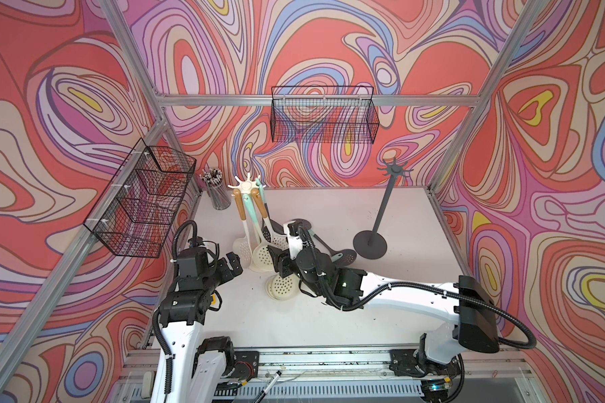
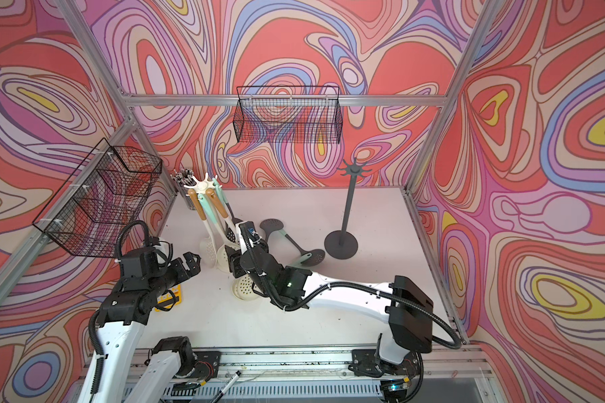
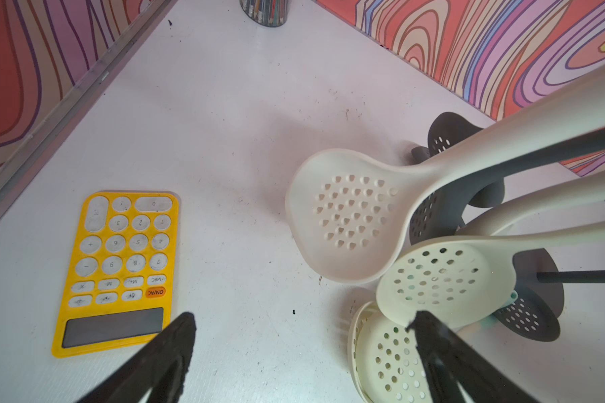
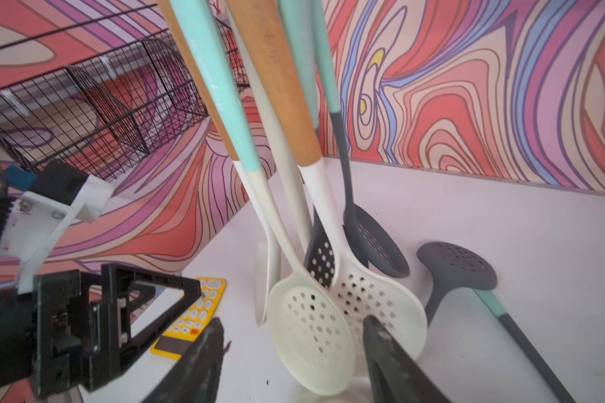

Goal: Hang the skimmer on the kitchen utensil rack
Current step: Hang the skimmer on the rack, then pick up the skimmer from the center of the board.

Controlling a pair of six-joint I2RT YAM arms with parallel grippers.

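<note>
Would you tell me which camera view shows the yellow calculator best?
The left wrist view: nearly the whole calculator shows, keys legible. The right wrist view catches part of it; a top view shows only a yellow sliver.

Table [image 1: 276, 324]: calculator [image 3: 119, 272], skimmers [image 1: 282, 286], racks [image 1: 370, 245].

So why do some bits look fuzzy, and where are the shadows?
Right wrist view: the teal handle near the lens is blurred. Left wrist view: the calculator is sharp, the left pincer soft-edged. In both top views: even light, no hard shadows on the table.
</note>
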